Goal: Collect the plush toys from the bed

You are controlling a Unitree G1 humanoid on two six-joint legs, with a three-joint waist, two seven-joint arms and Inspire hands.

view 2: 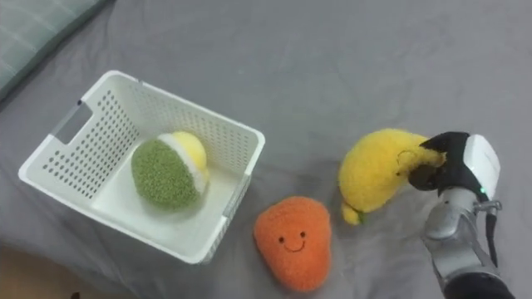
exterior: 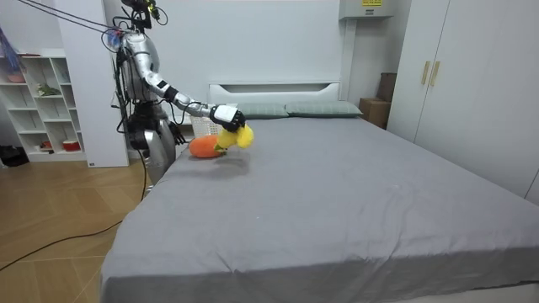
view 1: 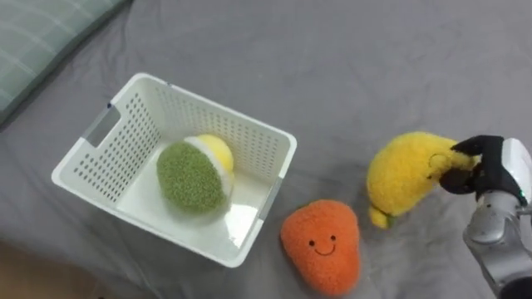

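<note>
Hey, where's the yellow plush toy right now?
The yellow plush toy is at the eye views' right, gripped by the right hand, just right of the orange plush toy and outside the white basket.

Soft, even light falls from overhead on the grey bedsheet [view 1: 349, 75], bright enough to pick out its shallow creases. The white basket [view 1: 116, 149] catches the most light, with a pale sheen on its bare floor beside the toy inside. Faint, soft-edged shadows sit close under the orange plush toy [view 1: 322, 247] and the yellow plush toy [view 1: 407, 174]. In the room view the white walls and the wardrobe doors [exterior: 455, 67] are evenly lit
</note>
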